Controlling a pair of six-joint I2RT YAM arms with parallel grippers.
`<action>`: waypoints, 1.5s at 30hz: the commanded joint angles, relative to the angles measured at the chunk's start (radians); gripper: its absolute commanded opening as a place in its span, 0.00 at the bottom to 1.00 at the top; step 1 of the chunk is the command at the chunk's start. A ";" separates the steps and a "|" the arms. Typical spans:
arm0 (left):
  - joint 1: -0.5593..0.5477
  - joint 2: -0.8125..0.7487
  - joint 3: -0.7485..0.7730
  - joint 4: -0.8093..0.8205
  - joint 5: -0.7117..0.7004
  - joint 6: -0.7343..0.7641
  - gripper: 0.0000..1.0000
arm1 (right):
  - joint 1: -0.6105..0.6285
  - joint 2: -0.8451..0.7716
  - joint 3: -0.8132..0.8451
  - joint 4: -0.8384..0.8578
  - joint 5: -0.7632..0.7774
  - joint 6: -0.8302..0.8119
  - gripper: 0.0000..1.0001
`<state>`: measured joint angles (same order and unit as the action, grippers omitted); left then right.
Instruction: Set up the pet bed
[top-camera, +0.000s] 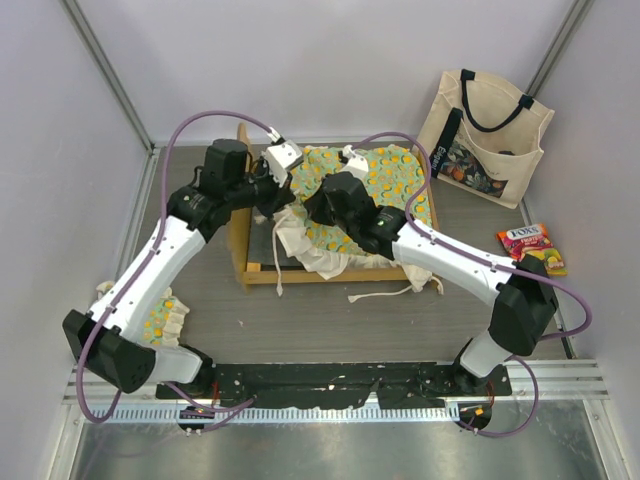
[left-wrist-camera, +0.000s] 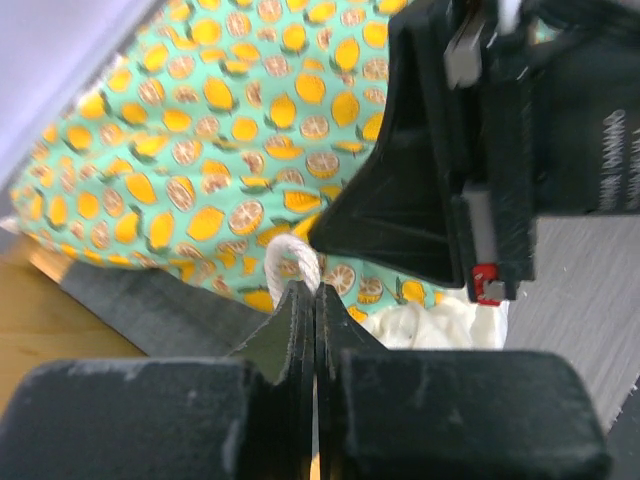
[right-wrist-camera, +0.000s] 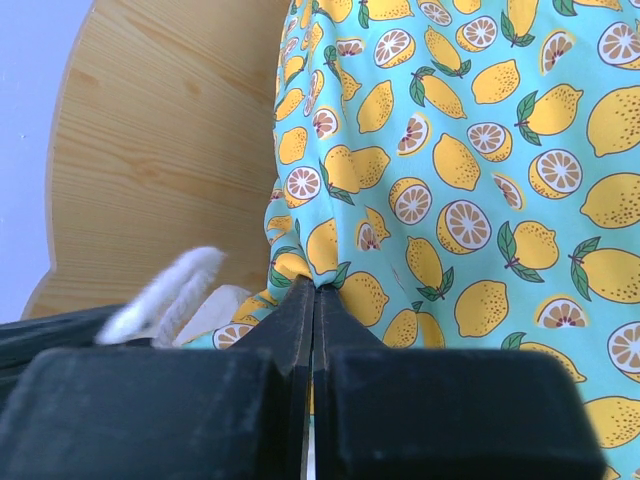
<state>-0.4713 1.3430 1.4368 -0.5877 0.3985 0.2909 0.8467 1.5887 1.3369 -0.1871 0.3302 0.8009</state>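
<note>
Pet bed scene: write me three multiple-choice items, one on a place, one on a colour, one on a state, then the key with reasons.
1. Where is the tote bag?
A. Near left corner
B. Far right, against the back wall
C. Between the arm bases

2. What is the ground colour of the mattress cushion?
A. Grey
B. Red
C. Green

3. How is the left hand?
A. Shut on a white tie
B. Wide open
C. Out of view

Key:
1 B: the top view shows it upright at the far wall, right of the cushion.
2 C: both wrist views show yellow citrus on green.
3 A: its jaws meet, with the cord loop pinched at their tips.
</note>
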 joint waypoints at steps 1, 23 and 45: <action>0.000 -0.027 -0.082 0.086 -0.012 -0.156 0.00 | -0.005 -0.056 -0.013 0.035 0.026 0.011 0.01; -0.001 -0.231 -0.525 0.347 -0.115 -0.433 0.00 | 0.000 -0.064 -0.033 0.020 -0.003 0.018 0.01; -0.001 -0.208 -0.826 0.726 -0.313 -0.564 0.00 | 0.048 0.000 -0.013 0.011 -0.020 0.006 0.01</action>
<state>-0.4713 1.0950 0.6487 -0.1020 0.1516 -0.2817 0.8791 1.5822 1.2957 -0.1890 0.3115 0.8146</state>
